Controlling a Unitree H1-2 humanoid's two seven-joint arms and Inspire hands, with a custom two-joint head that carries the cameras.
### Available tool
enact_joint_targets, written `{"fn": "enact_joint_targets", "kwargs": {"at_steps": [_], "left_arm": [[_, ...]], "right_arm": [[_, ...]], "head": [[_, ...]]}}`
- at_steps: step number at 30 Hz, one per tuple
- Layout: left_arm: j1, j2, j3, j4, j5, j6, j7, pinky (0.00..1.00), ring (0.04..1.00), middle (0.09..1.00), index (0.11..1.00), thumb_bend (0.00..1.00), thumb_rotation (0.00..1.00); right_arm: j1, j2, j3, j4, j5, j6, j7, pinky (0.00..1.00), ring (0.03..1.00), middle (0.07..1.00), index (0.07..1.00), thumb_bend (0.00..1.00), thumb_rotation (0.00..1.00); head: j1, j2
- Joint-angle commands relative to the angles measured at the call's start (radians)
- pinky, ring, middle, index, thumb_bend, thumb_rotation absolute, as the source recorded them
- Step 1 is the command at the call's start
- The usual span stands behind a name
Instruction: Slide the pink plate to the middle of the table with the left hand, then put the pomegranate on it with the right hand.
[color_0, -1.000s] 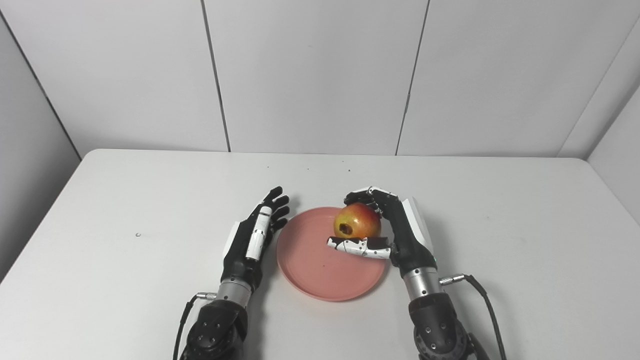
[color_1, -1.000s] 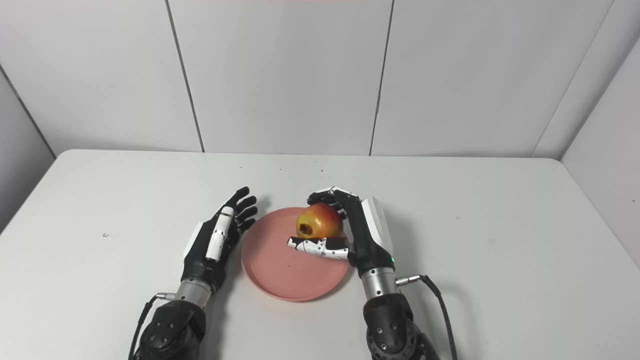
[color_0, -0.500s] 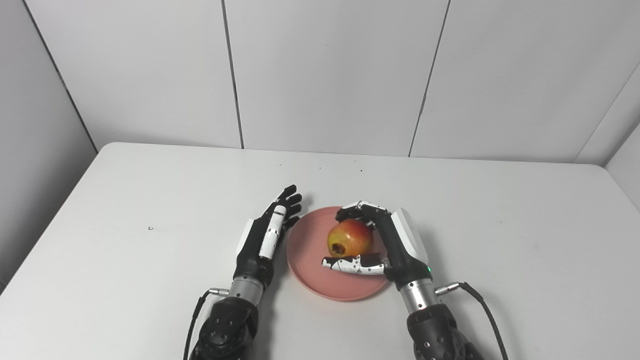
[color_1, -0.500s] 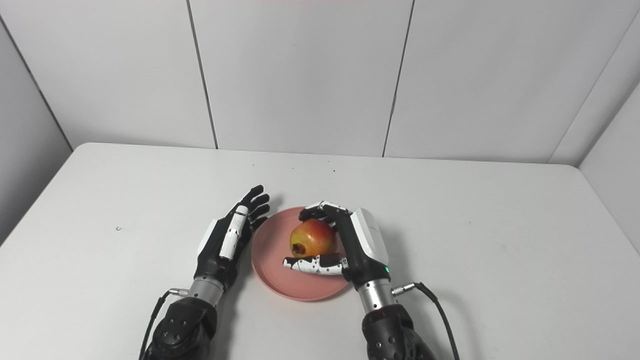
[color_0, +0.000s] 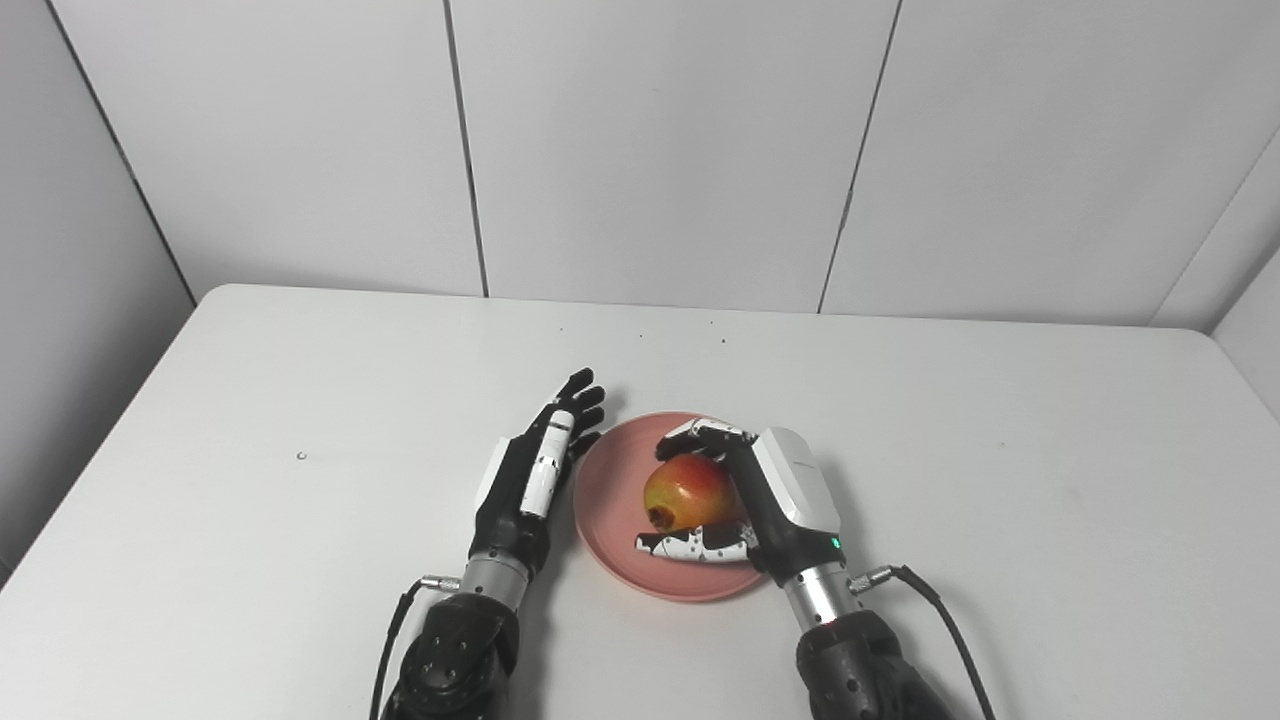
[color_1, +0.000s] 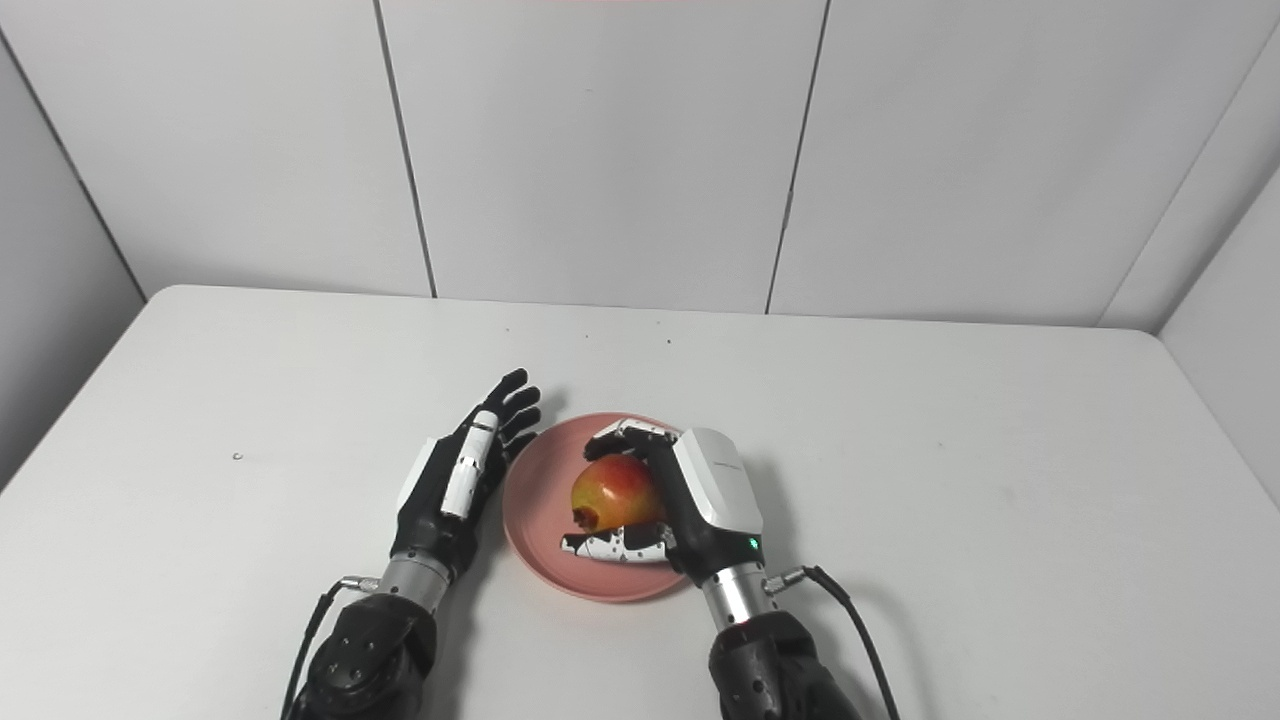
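Observation:
The pink plate (color_0: 610, 505) lies on the white table (color_0: 250, 480) near its front middle. My right hand (color_0: 760, 495) is over the plate, shut on a red and yellow pomegranate (color_0: 685, 492) with fingers curled over its far side and the thumb under its near side. The fruit is low over the plate's middle; I cannot tell whether it touches. My left hand (color_0: 530, 475) lies open on its edge beside the plate's left rim, fingers stretched forward, holding nothing.
A grey panelled wall (color_0: 650, 150) stands behind the table. Tiny dark specks (color_0: 301, 456) mark the tabletop at the left and near the back. A cable (color_0: 950, 625) trails from my right wrist.
The camera shifted early on. My right hand has brought the pomegranate lower and toward me, from the plate's far right part to its middle. The left hand and plate have stayed put.

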Motion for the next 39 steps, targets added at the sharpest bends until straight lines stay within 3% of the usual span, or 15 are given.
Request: {"fn": "enact_joint_targets", "kwargs": {"at_steps": [1, 2, 3, 5, 11, 15, 19, 24, 27, 28, 30, 33, 39], "left_arm": [[-0.035, -0.015, -0.008, -0.009, 0.004, -0.017, -0.005, 0.87, 0.9, 0.899, 0.875, 0.25, 1.0], [-0.036, -0.015, -0.009, -0.009, 0.007, -0.019, -0.004, 0.87, 0.9, 0.899, 0.875, 0.25, 1.0], [-0.036, -0.015, -0.01, -0.009, 0.008, -0.018, -0.004, 0.87, 0.901, 0.899, 0.875, 0.25, 1.0], [-0.037, -0.016, -0.009, -0.01, 0.005, -0.014, -0.005, 0.87, 0.905, 0.903, 0.873, 0.24, 1.0], [-0.039, -0.015, -0.011, -0.006, 0.009, -0.017, -0.004, 0.87, 0.913, 0.915, 0.875, 0.23, 1.0], [-0.039, -0.019, -0.008, -0.007, 0.003, -0.013, -0.002, 0.86, 0.907, 0.911, 0.87, 0.23, 1.0], [-0.038, -0.018, -0.006, -0.01, -0.001, -0.01, -0.004, 0.86, 0.912, 0.916, 0.879, 0.23, 1.0], [-0.035, -0.015, -0.006, -0.011, -0.003, -0.013, -0.009, 0.88, 0.912, 0.917, 0.886, 0.25, 1.0], [-0.036, -0.011, -0.006, -0.007, -0.001, -0.017, -0.011, 0.89, 0.912, 0.914, 0.889, 0.26, 1.0], [-0.036, -0.01, -0.006, -0.007, 0.002, -0.016, -0.009, 0.89, 0.915, 0.914, 0.89, 0.26, 1.0], [-0.036, -0.009, -0.006, -0.006, 0.006, -0.017, -0.007, 0.89, 0.914, 0.911, 0.888, 0.27, 1.0], [-0.036, -0.009, -0.005, -0.003, 0.014, -0.022, 0.002, 0.88, 0.905, 0.902, 0.883, 0.27, 1.0], [-0.035, -0.009, -0.002, 0.001, 0.008, -0.038, -0.001, 0.89, 0.906, 0.904, 0.891, 0.26, 1.0]], "right_arm": [[-0.032, -0.01, 0.005, -0.001, -0.015, -0.049, -0.019, 0.61, 0.674, 0.673, 0.5, 0.51, 0.11], [-0.033, -0.013, 0.007, 0.0, -0.016, -0.051, -0.018, 0.63, 0.693, 0.698, 0.499, 0.51, 0.12], [-0.033, -0.015, 0.008, 0.001, -0.018, -0.054, -0.018, 0.69, 0.746, 0.745, 0.673, 0.57, 0.13], [-0.034, -0.02, 0.012, 0.002, -0.027, -0.059, -0.019, 0.76, 0.807, 0.795, 0.757, 0.59, 0.18], [-0.033, -0.031, 0.019, -0.004, -0.043, -0.067, -0.012, 0.91, 0.911, 0.877, 0.806, 0.56, 0.31], [-0.031, -0.037, 0.023, -0.005, -0.049, -0.077, -0.02, 0.97, 0.947, 0.906, 0.793, 0.54, 0.34], [-0.018, -0.035, 0.018, -0.023, -0.033, -0.069, -0.002, 1.0, 0.973, 0.946, 0.806, 0.54, 0.35], [-0.003, -0.031, 0.007, -0.04, -0.003, -0.081, -0.004, 1.0, 0.988, 0.957, 0.841, 0.6, 0.58], [0.008, -0.018, -0.011, -0.047, 0.043, -0.11, -0.023, 1.0, 0.984, 0.956, 0.878, 0.62, 0.63], [0.013, -0.01, -0.021, -0.048, 0.062, -0.124, -0.035, 1.0, 0.99, 0.973, 0.923, 0.61, 0.72], [0.023, 0.006, -0.044, -0.047, 0.098, -0.156, -0.058, 0.99, 0.968, 0.961, 0.934, 0.62, 0.73], [0.038, 0.032, -0.081, -0.05, 0.137, -0.191, -0.096, 0.92, 0.952, 0.963, 0.963, 0.61, 0.82], [0.063, 0.07, -0.143, -0.079, 0.222, -0.186, -0.092, 0.91, 0.943, 0.953, 0.944, 0.59, 0.98]], "head": [[0.0, -0.002], [0.0, -0.002], [0.0, -0.002], [0.0, -0.001], [-0.001, -0.002], [-0.001, -0.004], [-0.004, -0.002], [-0.006, -0.001], [-0.009, -0.001], [-0.009, -0.001], [-0.009, -0.001], [-0.011, 0.001], [-0.012, 0.001]]}}
